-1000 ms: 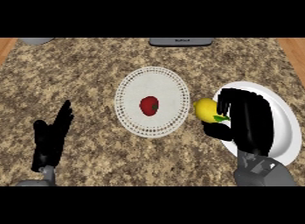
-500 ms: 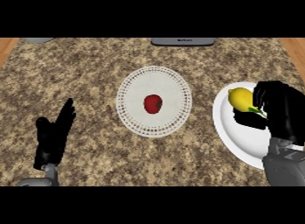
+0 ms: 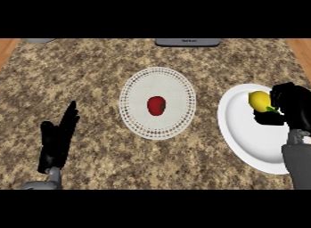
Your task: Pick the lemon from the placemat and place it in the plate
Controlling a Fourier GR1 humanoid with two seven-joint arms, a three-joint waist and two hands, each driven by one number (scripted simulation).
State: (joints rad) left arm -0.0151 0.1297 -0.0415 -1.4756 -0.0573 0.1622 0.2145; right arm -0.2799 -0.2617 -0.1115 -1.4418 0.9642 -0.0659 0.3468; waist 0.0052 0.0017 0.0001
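Fingers (image 3: 271, 116) curl around lemon (image 3: 258, 99) over plate (image 3: 250, 138).

one lemon (image 3: 258, 99), one plate (image 3: 244, 138), one placemat (image 3: 134, 91)

Lemon over the plate

The right hand (image 3: 294, 109) curls round the yellow lemon (image 3: 259, 100) above the white plate (image 3: 250, 138). A red fruit (image 3: 156, 105) lies on the round white placemat (image 3: 157, 129). The left hand (image 3: 58, 140) rests open at the lower left, fingers up.
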